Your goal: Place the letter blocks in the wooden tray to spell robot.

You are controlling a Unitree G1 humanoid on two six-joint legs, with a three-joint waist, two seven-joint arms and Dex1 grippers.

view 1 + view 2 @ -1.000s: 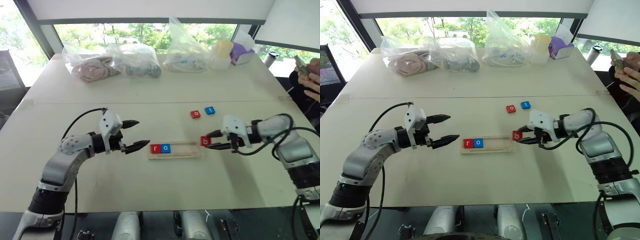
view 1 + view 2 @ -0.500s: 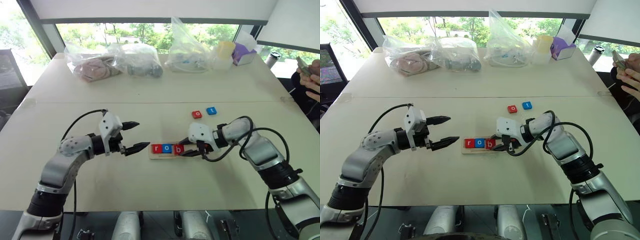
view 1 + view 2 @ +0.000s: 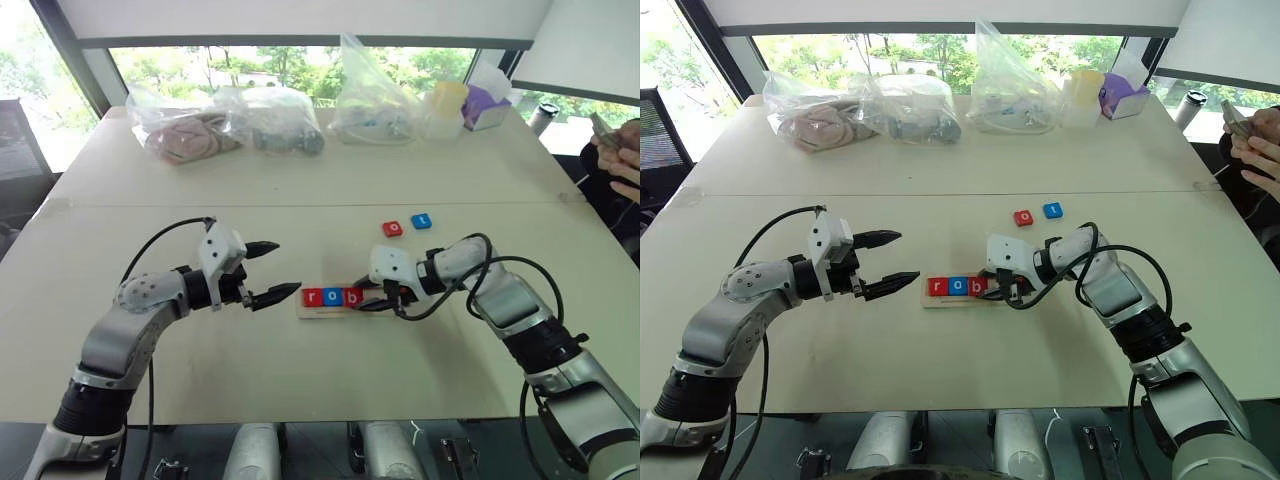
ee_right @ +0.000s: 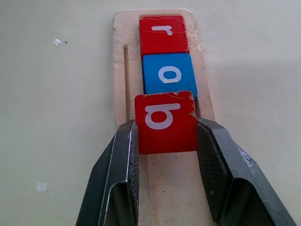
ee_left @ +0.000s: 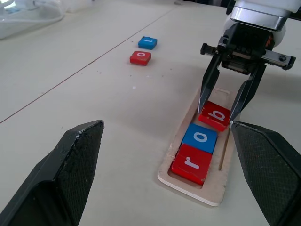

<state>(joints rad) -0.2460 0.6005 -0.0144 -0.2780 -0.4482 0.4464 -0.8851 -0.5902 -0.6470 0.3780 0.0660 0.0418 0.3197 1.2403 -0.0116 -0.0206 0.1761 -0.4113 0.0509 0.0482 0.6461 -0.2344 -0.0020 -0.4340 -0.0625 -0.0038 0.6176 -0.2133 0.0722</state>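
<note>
Over tray [image 5: 165,173]: we held b [image 4: 164,122] in right gripper [image 4: 165,141], pinched shut, beside o [image 4: 168,74] for third slot.
Left gripper [image 3: 272,270]: wide open, empty, parked clear.

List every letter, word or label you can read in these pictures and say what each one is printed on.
"r": red letter block at the near end of the wooden tray.
"o": blue block beside it in the tray.
"b": red block clamped in the right gripper over the tray.
"o": red block loose on the table.
Loose blue block: letter too blurred to read.
Nothing else is readable.
</note>
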